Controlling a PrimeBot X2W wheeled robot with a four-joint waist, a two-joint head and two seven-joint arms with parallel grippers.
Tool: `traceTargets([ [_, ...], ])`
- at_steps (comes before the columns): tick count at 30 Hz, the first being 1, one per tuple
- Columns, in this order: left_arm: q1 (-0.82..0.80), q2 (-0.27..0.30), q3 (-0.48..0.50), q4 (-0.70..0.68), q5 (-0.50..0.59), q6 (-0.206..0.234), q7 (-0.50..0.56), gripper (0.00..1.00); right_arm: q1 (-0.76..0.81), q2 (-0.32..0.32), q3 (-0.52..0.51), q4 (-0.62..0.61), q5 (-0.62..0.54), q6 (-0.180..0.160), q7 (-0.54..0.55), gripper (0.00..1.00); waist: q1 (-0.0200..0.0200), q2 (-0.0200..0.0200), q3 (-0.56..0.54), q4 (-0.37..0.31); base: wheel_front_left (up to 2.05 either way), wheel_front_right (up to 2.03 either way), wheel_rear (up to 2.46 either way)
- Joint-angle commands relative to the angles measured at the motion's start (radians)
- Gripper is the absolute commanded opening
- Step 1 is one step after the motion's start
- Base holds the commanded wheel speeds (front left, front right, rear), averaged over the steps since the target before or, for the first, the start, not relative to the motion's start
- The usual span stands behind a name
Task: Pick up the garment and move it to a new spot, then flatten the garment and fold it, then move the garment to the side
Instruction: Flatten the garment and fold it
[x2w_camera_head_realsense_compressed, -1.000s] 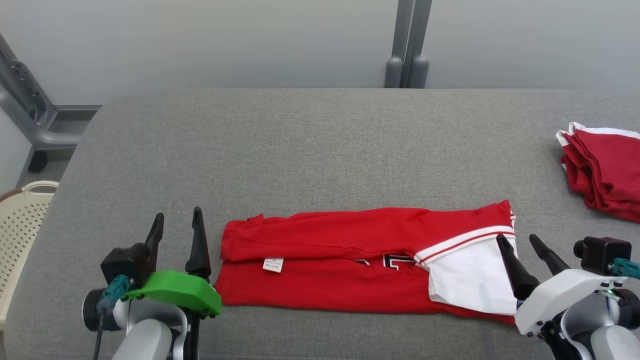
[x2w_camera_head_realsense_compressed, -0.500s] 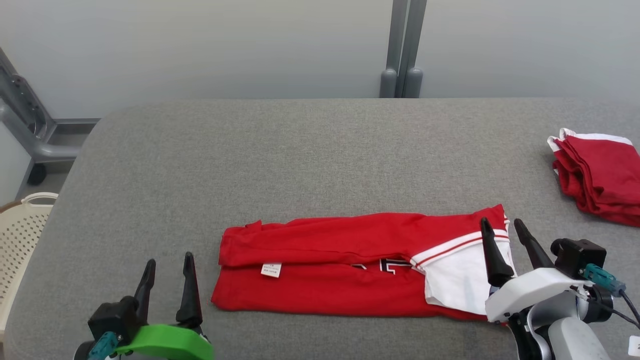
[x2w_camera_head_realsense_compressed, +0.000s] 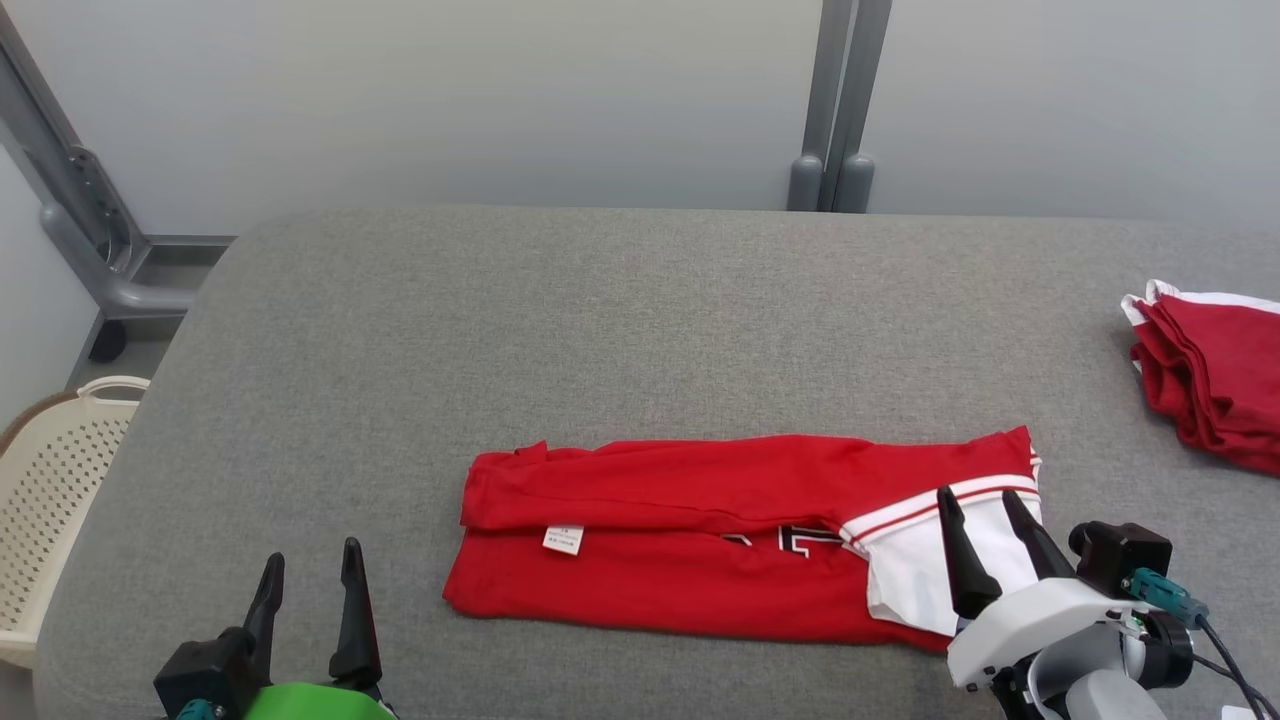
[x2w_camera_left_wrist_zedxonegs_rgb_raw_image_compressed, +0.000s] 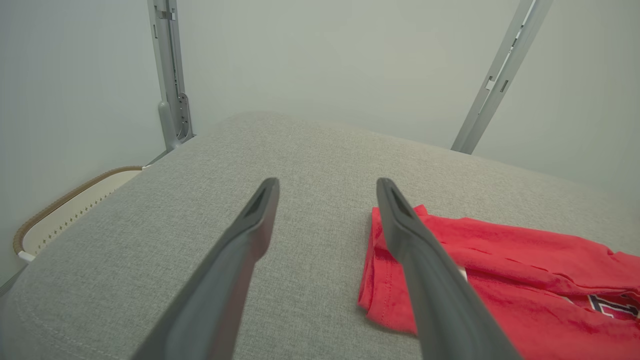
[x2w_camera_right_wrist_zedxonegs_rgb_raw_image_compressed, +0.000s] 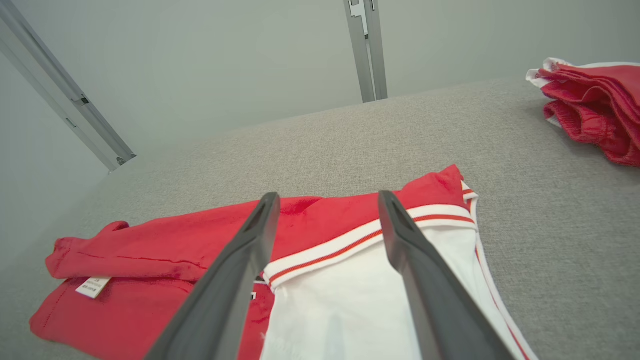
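Note:
A red garment (x2w_camera_head_realsense_compressed: 700, 540) with a white, red-striped sleeve at its right end lies folded into a long band near the front of the grey table (x2w_camera_head_realsense_compressed: 600, 320). A small white label shows on its left half. In the right wrist view the garment (x2w_camera_right_wrist_zedxonegs_rgb_raw_image_compressed: 320, 235) spreads under my right gripper (x2w_camera_right_wrist_zedxonegs_rgb_raw_image_compressed: 327, 197). My right gripper (x2w_camera_head_realsense_compressed: 975, 495) hovers open above the white sleeve, holding nothing. My left gripper (x2w_camera_head_realsense_compressed: 312, 555) stands open and empty at the lower left, a short way left of the garment's left edge (x2w_camera_left_wrist_zedxonegs_rgb_raw_image_compressed: 395, 280), seen past the left gripper (x2w_camera_left_wrist_zedxonegs_rgb_raw_image_compressed: 327, 185).
A second folded red and white garment (x2w_camera_head_realsense_compressed: 1210, 375) rests at the table's right edge, also the red pile (x2w_camera_right_wrist_zedxonegs_rgb_raw_image_compressed: 590, 107). A cream perforated basket (x2w_camera_head_realsense_compressed: 50, 490) stands on the floor left of the table. Grey metal posts (x2w_camera_head_realsense_compressed: 840, 100) rise behind it.
The head camera shifted, so the whole picture slid. Both arms have drawn back toward me and sit lower in view; the right gripper moved left over the sleeve. The garment lies unchanged.

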Motion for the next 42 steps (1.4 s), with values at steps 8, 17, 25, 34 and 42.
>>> traceTargets([
  [8,0.015,-0.015,0.014,0.005,0.026,-0.013,-0.003,1.00,-0.015,-0.003,-0.005,0.015,0.001,0.000,-0.001,1.00,0.0000,-0.0001,0.008,-0.012,0.00,0.00,0.00],
  [17,-0.006,-0.027,0.009,0.005,0.050,-0.024,-0.003,1.00,-0.069,-0.006,-0.059,0.013,-0.072,0.000,0.186,1.00,0.0000,-0.0001,0.024,-0.015,0.00,0.00,0.00],
  [25,-0.013,-0.039,0.007,-0.005,0.069,-0.029,-0.002,1.00,-0.103,-0.068,-0.142,-0.009,-0.134,0.000,0.544,1.00,0.0000,-0.0001,0.058,-0.008,0.00,0.00,0.00],
  [34,-0.053,-0.048,0.006,-0.010,0.089,-0.046,-0.002,1.00,-0.130,-0.124,-0.190,-0.047,-0.152,0.000,0.768,1.00,0.0000,-0.0001,0.125,0.017,0.00,0.00,0.00],
  [42,-0.088,-0.053,0.012,0.005,0.102,-0.070,-0.002,1.00,-0.156,-0.115,-0.219,-0.001,-0.152,0.000,0.815,1.00,0.0000,-0.0001,0.176,0.045,0.00,0.00,0.00],
])
